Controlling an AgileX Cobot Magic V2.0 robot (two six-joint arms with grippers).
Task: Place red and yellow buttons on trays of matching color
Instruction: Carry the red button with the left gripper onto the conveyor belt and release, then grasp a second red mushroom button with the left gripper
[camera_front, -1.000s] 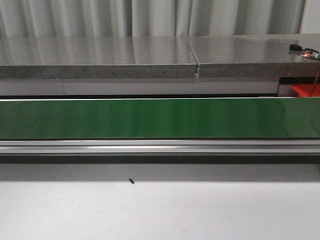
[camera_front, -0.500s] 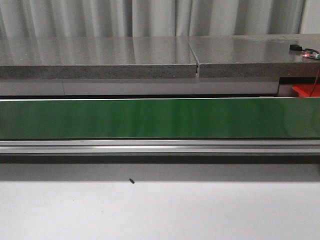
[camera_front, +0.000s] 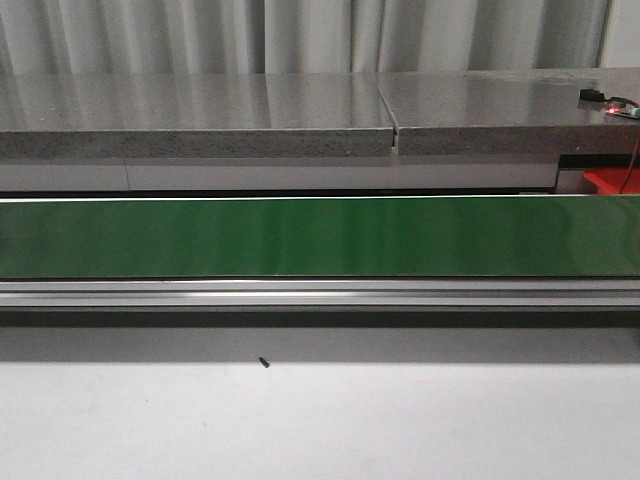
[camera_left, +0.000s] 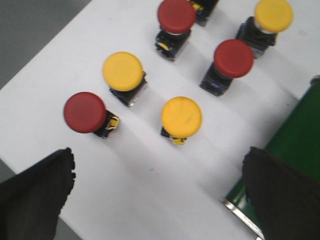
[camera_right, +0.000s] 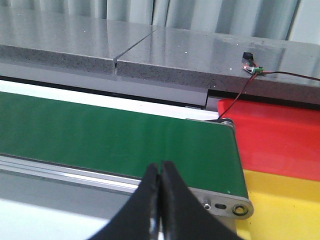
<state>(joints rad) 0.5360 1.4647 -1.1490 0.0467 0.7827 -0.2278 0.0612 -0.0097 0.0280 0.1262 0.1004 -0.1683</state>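
1. On my left wrist view the left gripper (camera_left: 159, 192) is spread wide, its 2 dark fingers (camera_left: 35, 195) at the lower corners of the frame, nothing between them.
2. It hangs over 7 buttons standing on the white table (camera_left: 150, 200): 3 red, 3 yellow and one whose cap is cut off by the top edge. The nearest yellow button (camera_left: 181, 117) sits just above frame centre; a red button (camera_left: 85, 112) is at centre left, another yellow button (camera_left: 123, 71) above it.
3. The right gripper (camera_right: 161, 200) is pressed together and holds nothing, at the bottom centre of its view, pointing across the green conveyor belt (camera_right: 100, 135).
4. The red tray (camera_right: 270, 135) and the yellow tray (camera_right: 285, 200) lie at the right of that frame, just past the belt's end, red above yellow.
5. My front view shows only the belt; no arm, no button.
6. I judge the step in hand to be the first pick, as no button is on a tray.
7. To do it well I would centre the nearest yellow button between the fingers, come straight down, and grip the cap or body squarely so the neighbours are not knocked.
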